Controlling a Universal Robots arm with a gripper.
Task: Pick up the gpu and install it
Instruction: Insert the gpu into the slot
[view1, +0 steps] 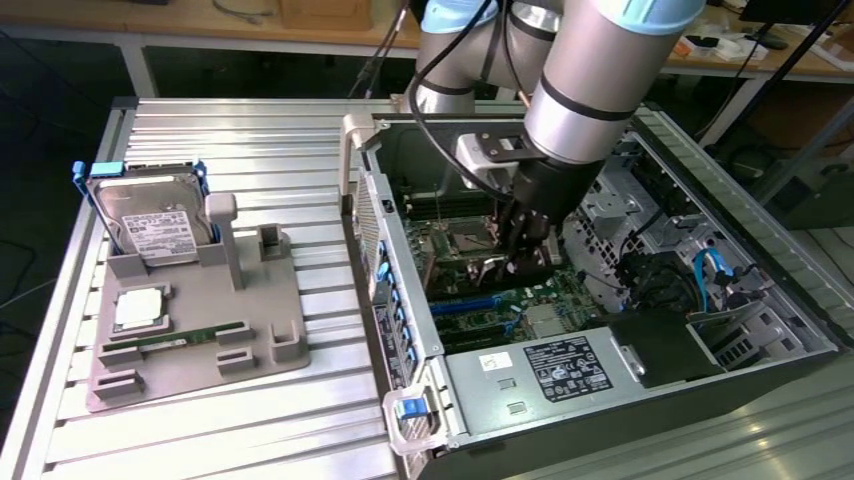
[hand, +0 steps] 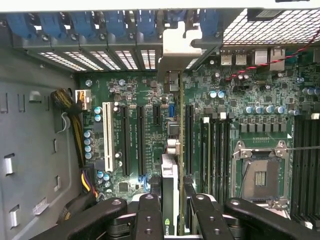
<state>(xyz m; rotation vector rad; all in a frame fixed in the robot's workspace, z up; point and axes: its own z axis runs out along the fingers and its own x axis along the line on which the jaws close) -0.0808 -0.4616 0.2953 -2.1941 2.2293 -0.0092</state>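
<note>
The gpu (hand: 169, 175) shows edge-on in the wrist view, a thin dark card with a green logo near my fingers. My gripper (hand: 173, 202) is shut on it, with one black finger (hand: 149, 207) on each side. The card stands upright over the motherboard (hand: 130, 90), between two long black expansion slots (hand: 140, 140). Its silver bracket (hand: 175, 42) reaches the case's rear slot openings. In the exterior view my gripper (view1: 515, 258) is down inside the open computer case (view1: 400, 330), just above the board.
A grey fixture (view1: 267, 330) at the exterior view's left holds a hard drive in a blue frame (view1: 150, 215), a processor chip (view1: 138, 310) and a green RAM stick (view1: 174, 340). Inside the case are the power supply (view1: 567, 365), the empty CPU socket (hand: 260, 177) and yellow-black cables (hand: 75, 125).
</note>
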